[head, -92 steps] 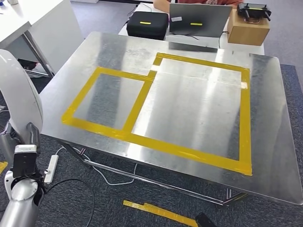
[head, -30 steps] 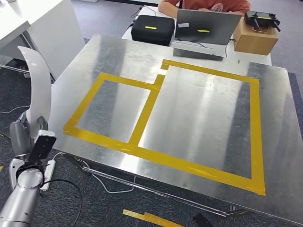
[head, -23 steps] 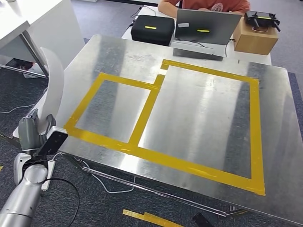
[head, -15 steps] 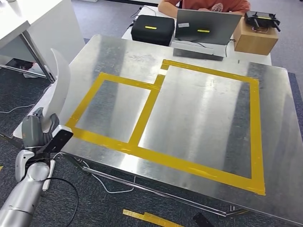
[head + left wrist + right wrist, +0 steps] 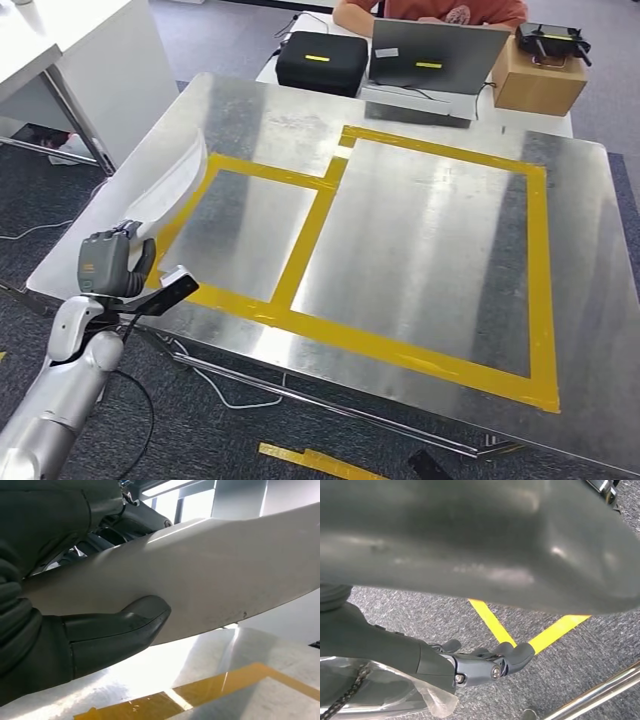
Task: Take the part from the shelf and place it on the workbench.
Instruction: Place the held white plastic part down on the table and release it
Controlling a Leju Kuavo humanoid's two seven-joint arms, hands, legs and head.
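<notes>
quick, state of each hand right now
Left hand: holding the white curved part over the workbench edge.
Right hand: empty, fingers loosely curled.

Grey carpet (image 5: 226,440); white table (image 5: 90,60) beside; laptop (image 5: 434,55) behind.

left hand (image 5: 113,265) — raised, gripping | right hand (image 5: 490,665) — hanging, fingers loosely curled
</notes>
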